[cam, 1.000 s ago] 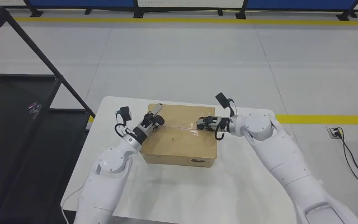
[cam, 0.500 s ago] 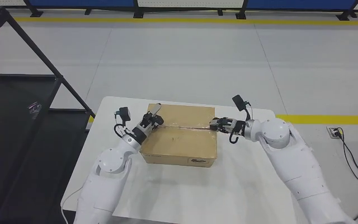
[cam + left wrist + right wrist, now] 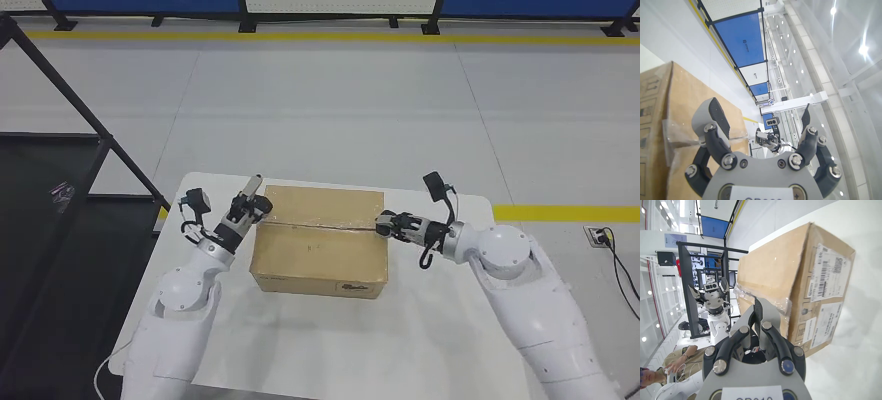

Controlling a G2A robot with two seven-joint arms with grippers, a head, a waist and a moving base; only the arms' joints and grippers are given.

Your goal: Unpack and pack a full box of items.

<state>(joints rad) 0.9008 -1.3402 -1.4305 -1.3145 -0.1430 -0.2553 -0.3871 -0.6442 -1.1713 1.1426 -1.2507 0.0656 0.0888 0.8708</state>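
Note:
A closed brown cardboard box (image 3: 320, 255) sits mid-table, with clear tape (image 3: 330, 227) along its top seam. My right gripper (image 3: 383, 225) is at the box's right top edge, shut beside the crumpled end of the tape (image 3: 745, 292); the right wrist view has the fingertips (image 3: 756, 300) pressed together at that corner. My left gripper (image 3: 256, 192) hovers open just off the box's left top edge. In the left wrist view its fingers (image 3: 719, 115) are spread beside the box (image 3: 687, 91), near the tape's other end (image 3: 674, 136).
The white table (image 3: 330, 340) has bare surface in front of the box and to its right. A black metal rack (image 3: 60, 190) stands close on the left. Printed labels (image 3: 827, 279) cover the box's right side.
My right gripper has drawn back from over the box top to its right edge, staying shut. The left gripper has shifted left, off the box top, and stands a little higher.

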